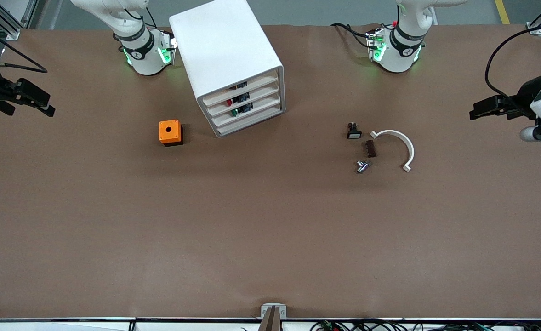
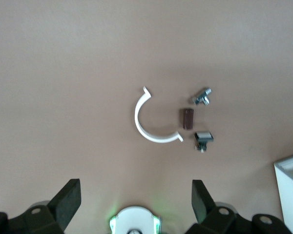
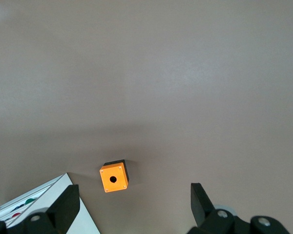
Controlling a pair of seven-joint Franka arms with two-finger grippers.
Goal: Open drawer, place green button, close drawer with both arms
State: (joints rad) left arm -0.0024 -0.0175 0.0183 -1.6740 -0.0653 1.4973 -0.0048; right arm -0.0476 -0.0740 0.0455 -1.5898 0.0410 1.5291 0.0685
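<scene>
Button (image 1: 235, 111) inside closed drawer (image 1: 248, 110)

A wide brown table (image 1: 270, 239) fills the view under even light. Grey floor (image 1: 325, 11) shows above its top edge, with 1 yellow line (image 1: 502, 11).

My left black two-finger gripper (image 1: 475, 111) and my right black two-finger gripper (image 1: 45, 108) are partly cut off by the front view's side edges. In my wrist views, the tall white boxy plastic cabinet (image 2: 291, 190) shows only a corner. The tiny green-capped button (image 1: 235, 111) inside its third drawer is too small to make out.
</scene>
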